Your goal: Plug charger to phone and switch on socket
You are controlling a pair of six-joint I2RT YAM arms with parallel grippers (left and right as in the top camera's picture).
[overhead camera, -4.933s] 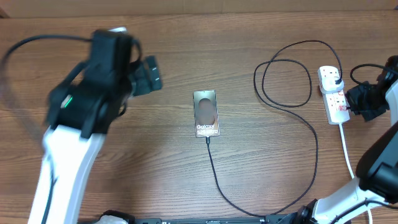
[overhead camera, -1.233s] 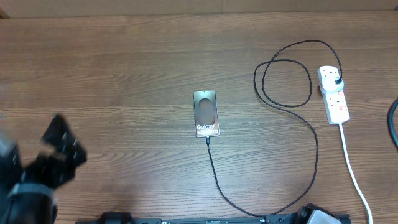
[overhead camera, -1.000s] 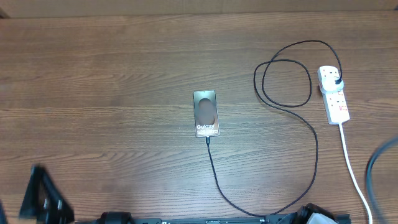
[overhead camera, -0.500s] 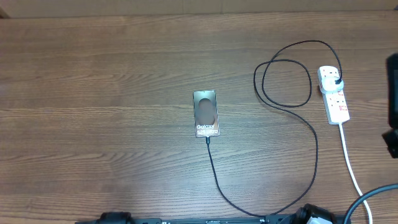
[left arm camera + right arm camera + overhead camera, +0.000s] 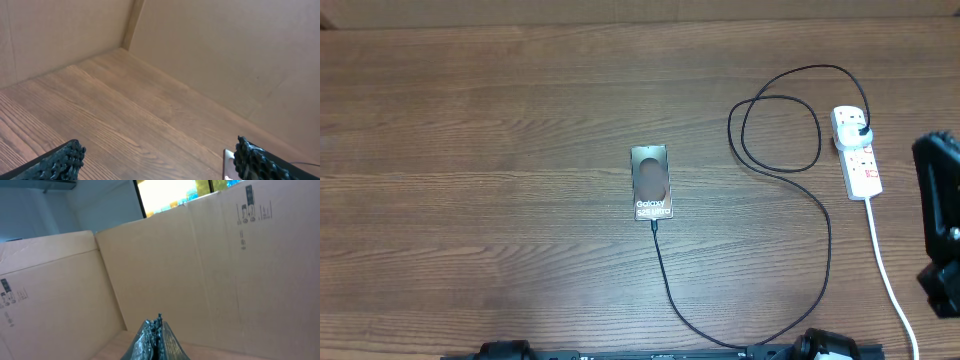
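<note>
Since a second ago the left arm is withdrawn from the overhead view altogether, and since half a second ago the dark bulk of the right arm (image 5: 942, 215) is brought further in at the right edge, near the white cord (image 5: 882, 260) of the socket; phone, charger and socket are left where they were. The phone (image 5: 651, 183) is seen lying flat near the middle of the table (image 5: 500, 120), its lettered end turned toward the near edge. The charger (image 5: 825, 250) is plugged by its small tip into that end. From there it is run toward the near edge, curved back up on the right and laid in a loop, and it ends in the white plug seated toward the far end of the socket (image 5: 860, 165). Whether the socket is switched on cannot be told from above. In the left wrist view the left gripper (image 5: 159, 155) is held spread wide above bare wood. In the right wrist view the right gripper (image 5: 155, 332) is pointed up at a cardboard wall (image 5: 240, 280), and its fingers appear to be pressed together.
</note>
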